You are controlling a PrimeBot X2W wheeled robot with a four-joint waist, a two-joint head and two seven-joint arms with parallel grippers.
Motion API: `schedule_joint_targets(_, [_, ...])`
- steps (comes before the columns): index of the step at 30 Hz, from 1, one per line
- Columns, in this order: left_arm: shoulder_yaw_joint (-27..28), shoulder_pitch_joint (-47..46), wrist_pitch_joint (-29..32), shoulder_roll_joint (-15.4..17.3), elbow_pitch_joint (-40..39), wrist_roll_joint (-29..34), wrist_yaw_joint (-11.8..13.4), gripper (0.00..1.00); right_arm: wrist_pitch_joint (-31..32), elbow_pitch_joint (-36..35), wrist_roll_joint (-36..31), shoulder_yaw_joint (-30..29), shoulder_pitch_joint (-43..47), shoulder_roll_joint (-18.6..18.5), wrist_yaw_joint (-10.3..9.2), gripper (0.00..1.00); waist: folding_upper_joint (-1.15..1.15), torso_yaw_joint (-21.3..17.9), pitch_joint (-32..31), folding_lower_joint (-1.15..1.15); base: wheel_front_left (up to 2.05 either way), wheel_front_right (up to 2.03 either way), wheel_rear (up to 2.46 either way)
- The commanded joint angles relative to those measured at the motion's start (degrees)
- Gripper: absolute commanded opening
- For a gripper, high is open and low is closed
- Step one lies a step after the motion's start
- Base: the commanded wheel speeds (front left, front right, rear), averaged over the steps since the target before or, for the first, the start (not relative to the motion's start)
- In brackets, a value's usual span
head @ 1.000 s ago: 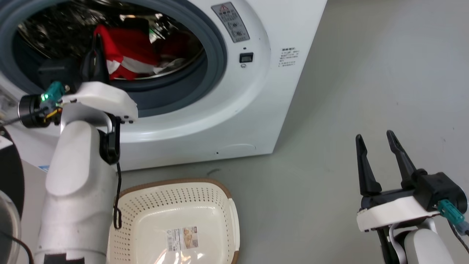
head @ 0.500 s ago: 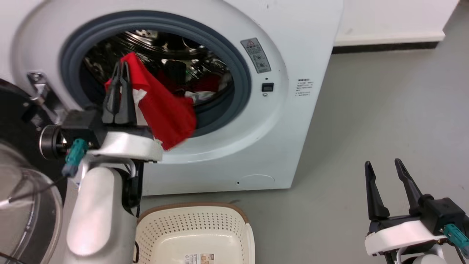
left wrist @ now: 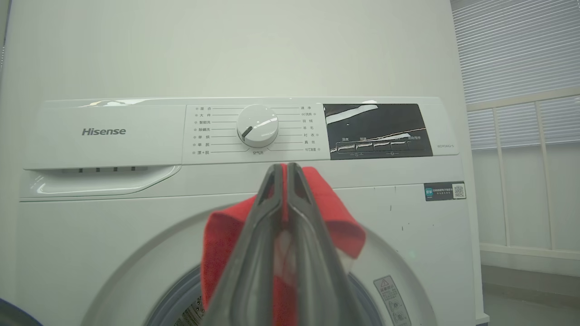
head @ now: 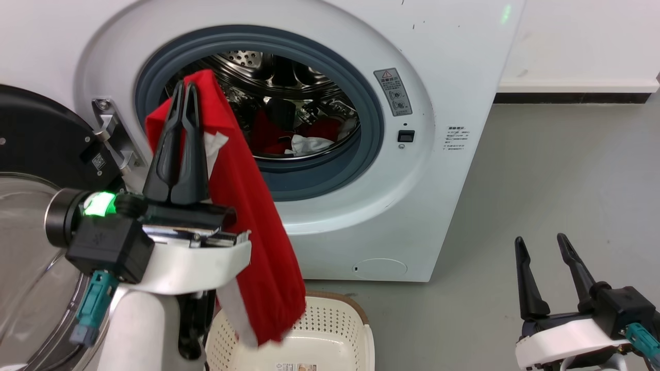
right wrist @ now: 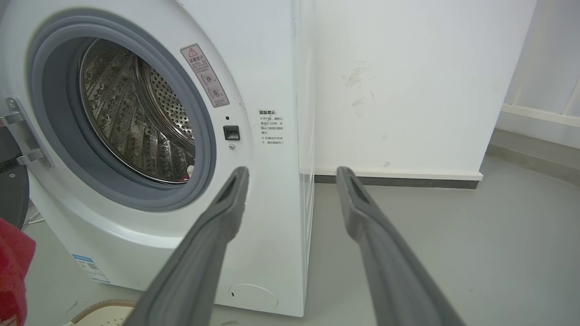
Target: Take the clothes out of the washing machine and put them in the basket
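The left tool (head: 185,87) is clenched on the red garment (head: 247,206), its two dark fingers pressed together with a fold of cloth pinched near their tips. It holds that fold up in front of the washing machine (head: 448,62), level with the top of the opening. I take the high grip as a way to get the cloth over the grey lip and let it hang free. The rest drapes down past the tool's wrist, and the lower end dangles over the basket (head: 337,314), which stands on the floor below the tool. From here it looks like a simple lowering job.

The right tool (head: 540,238) is released, fingers spread on nothing, well off to the side and well above the floor, probably kept clear.

The basket is cut off at the bottom and half covered by cloth and forearm, so I cannot tell whether the hem touches it. Beyond the left tool, low in the drum (head: 242,59), sits a red and white patch: more laundry or a reflection, I cannot say. From the left wrist, cloth spills over both sides of the fingers, leaving the pinch itself in view.
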Motion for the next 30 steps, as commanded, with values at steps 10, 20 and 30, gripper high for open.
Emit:
schedule_joint_targets(10, [-1.69, 11.41, 5.82, -0.38, 1.36, -1.61, 1.66, 0.00, 0.45, -1.38, -0.22, 1.31, -0.94, 0.04, -0.04, 1.00, 0.00, -0.43, 3.30, 0.01, 0.00, 0.00, 0.00])
schedule_joint_targets(20, [-4.39, 14.71, 1.65, -1.32, 27.10, -6.39, 3.39, 0.00, -0.44, -0.28, 0.15, 1.56, -4.30, 0.04, -0.03, 1.00, 0.00, -1.20, 9.38, 0.01, 0.00, 0.00, 0.00])
schedule_joint_targets(30, [-3.15, -0.96, -3.50, -1.58, 53.01, -9.54, 2.93, 0.00, -1.00, -0.32, -0.11, 5.36, -10.46, 0.04, -0.04, 1.00, 0.00, -3.51, 20.28, 0.01, 0.00, 0.00, 0.00])
